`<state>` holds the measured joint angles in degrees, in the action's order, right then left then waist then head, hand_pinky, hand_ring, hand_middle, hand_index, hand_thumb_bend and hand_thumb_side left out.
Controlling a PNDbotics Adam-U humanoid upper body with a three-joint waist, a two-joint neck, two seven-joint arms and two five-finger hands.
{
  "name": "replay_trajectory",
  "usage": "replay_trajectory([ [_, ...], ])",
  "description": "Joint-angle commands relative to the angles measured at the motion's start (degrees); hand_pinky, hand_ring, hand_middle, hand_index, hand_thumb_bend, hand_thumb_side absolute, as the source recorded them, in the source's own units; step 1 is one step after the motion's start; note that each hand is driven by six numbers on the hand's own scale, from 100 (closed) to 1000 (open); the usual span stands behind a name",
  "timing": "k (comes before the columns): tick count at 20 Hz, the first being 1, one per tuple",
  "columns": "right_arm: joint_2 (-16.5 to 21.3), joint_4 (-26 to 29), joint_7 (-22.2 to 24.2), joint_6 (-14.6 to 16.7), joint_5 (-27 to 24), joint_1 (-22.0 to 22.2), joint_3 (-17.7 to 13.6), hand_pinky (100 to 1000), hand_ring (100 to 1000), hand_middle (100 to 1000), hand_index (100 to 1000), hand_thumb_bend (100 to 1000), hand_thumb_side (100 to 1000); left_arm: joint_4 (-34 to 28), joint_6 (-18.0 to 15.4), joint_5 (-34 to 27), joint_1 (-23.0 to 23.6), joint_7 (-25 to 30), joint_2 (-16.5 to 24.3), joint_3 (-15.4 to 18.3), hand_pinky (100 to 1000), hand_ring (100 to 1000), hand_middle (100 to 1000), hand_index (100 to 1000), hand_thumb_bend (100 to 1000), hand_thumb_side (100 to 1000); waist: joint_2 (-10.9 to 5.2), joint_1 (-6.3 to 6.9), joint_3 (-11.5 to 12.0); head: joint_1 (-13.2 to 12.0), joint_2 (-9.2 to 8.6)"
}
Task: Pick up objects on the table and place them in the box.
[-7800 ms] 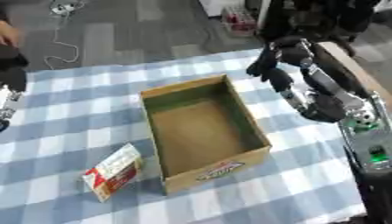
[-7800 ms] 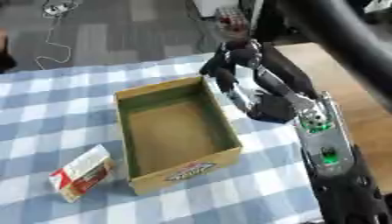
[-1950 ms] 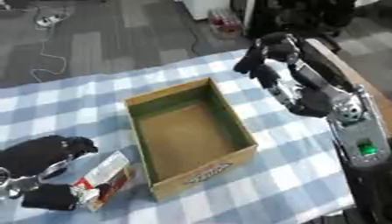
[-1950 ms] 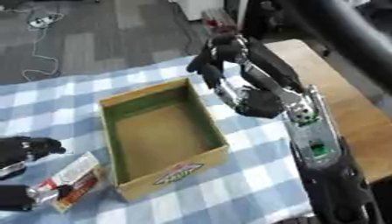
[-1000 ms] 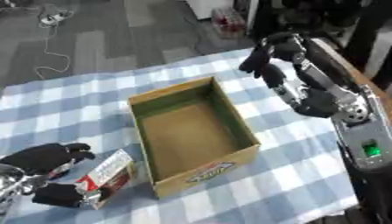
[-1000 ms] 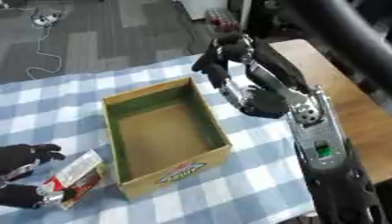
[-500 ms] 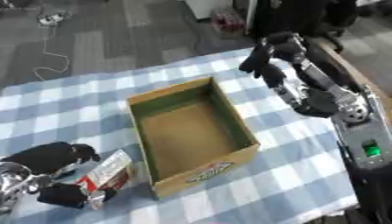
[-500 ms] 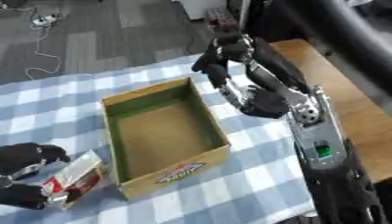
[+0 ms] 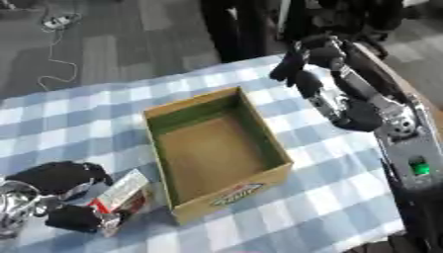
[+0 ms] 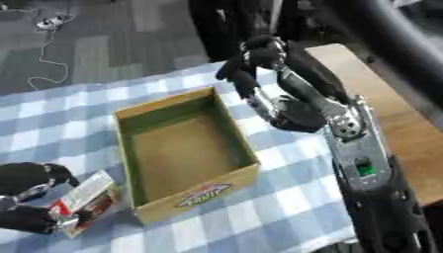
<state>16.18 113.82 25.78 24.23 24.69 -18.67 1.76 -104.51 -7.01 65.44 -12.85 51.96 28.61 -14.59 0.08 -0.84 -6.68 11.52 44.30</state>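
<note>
Left hand [image 9: 61,197] open at carton [image 9: 121,193] at box's [image 9: 221,146] eight o'clock; box empty; right hand [image 9: 304,59] curled, idle.

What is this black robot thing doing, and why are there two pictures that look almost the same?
Both pictures come from the two eyes of a camera in the robot's head, looking down, so they nearly match. The black and silver parts are its arms and hands. On the blue checked tablecloth stands an open cardboard box, with nothing visible inside. At the lower left, the left hand has its fingers spread open at a small red and white carton beside the box. The right hand hangs above the table's far side, fingers curled, holding nothing.
</note>
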Motion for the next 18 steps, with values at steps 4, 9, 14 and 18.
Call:
replay_trajectory([
  [4,0.2,0.8,0.2,0.1,-0.4,-1.0,0.0,391,443,518,688,100,1000,0.4,0.0,-0.3,-1.1,0.0,0.6,-0.3,726,708,826,877,323,1000,-0.44,0.20,-0.2,-0.1,-0.19],
  [9,0.2,0.8,0.7,0.1,-0.4,-1.1,0.0,391,443,518,688,100,1000,1.5,-0.1,-0.7,-1.3,0.0,0.5,-0.6,727,709,827,877,321,1000,-0.44,0.22,-0.3,-0.1,-0.19],
  [14,0.1,0.8,0.8,0.1,-0.5,-1.2,0.0,391,443,518,688,100,1000,2.6,-0.3,-0.8,-1.3,0.0,0.4,-0.9,731,712,834,883,318,1000,-0.38,0.21,-0.4,-0.1,-0.19],
  [18,0.1,0.8,0.9,0.2,-0.5,-1.3,0.0,391,443,518,688,100,1000,3.3,-0.6,-0.7,-1.4,0.0,0.4,-1.2,733,715,835,882,324,1000,-0.36,0.22,-0.4,-0.1,-0.19],
])
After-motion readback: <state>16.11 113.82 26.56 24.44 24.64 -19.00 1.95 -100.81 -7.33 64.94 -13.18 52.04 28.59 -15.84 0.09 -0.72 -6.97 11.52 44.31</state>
